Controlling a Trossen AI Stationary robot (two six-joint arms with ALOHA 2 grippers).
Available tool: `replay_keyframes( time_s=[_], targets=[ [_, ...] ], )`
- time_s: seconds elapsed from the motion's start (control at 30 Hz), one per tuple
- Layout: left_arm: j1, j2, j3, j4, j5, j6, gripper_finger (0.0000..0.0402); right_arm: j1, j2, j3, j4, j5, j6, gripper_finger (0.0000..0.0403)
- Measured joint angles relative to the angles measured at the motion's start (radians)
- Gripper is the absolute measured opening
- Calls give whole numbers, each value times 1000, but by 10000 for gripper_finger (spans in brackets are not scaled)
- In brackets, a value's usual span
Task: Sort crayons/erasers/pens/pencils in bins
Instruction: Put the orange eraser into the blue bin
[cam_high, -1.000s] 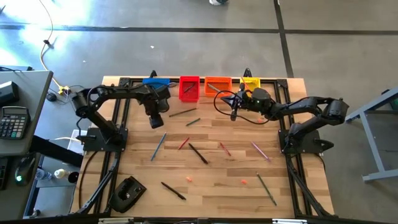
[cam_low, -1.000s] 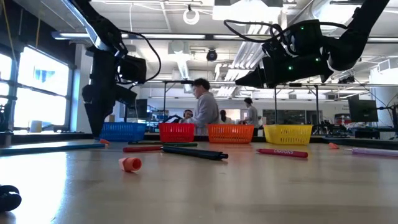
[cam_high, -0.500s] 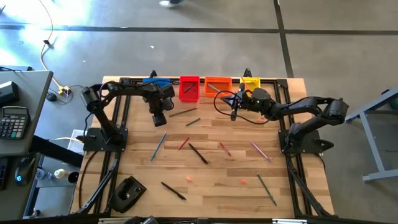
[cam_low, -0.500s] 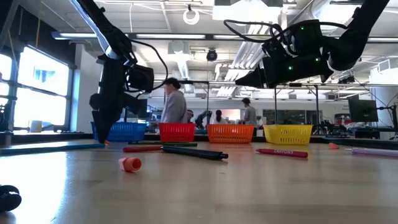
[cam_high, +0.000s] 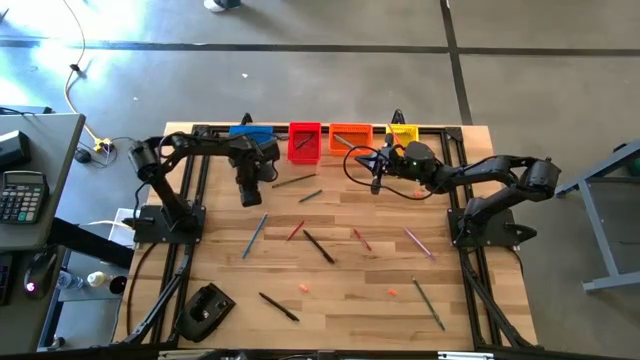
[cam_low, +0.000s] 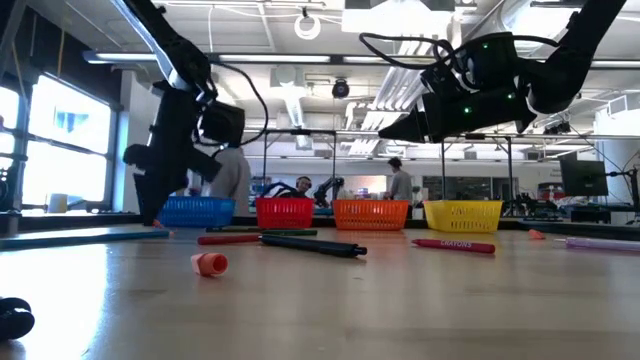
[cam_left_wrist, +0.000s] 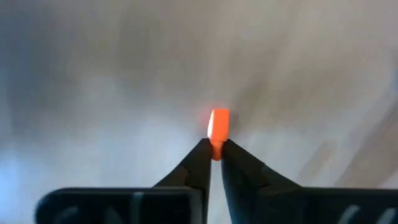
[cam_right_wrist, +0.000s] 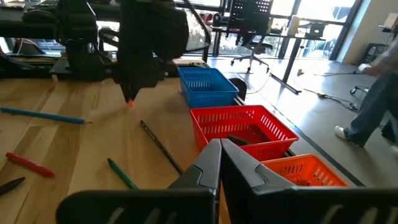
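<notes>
The wooden table fills the lower half of the low view. Four bins stand in a row at its far edge: the blue bin, the red bin, the orange bin and the yellow bin. An eraser lies on the table nearest the camera. Behind it lie a red stick, a black pen and a red crayon. The left gripper points down just beside the blue bin. The right gripper hangs high over the orange and yellow bins. A person stands in the room beyond.
</notes>
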Motion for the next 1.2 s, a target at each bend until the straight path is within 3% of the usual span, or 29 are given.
replay_keyframes(
  time_s=[0.13, 0.33, 0.5, 0.7, 1.0, 1.2],
  targets=[
    [-13, -111, 3, -42, -89, -3, 3, 0, 0, 0, -3, 0, -3, 0],
    [24, -277, 49, -41, -120, -115, 2, 0, 3, 0, -3, 0, -3, 0],
    [94, -300, 155, -79, -186, -171, 1, 0, 3, 0, -2, 0, -3, 0],
    [177, -192, 268, -78, -260, -124, 1, 0, 3, 0, -2, 0, -3, 0],
    [286, 105, 349, 16, -270, -36, 0, 0, 3, 0, -2, 0, -3, 0],
    [324, 233, 399, 37, -275, -25, 0, 0, 3, 0, -2, 0, -3, 0]
  ],
)
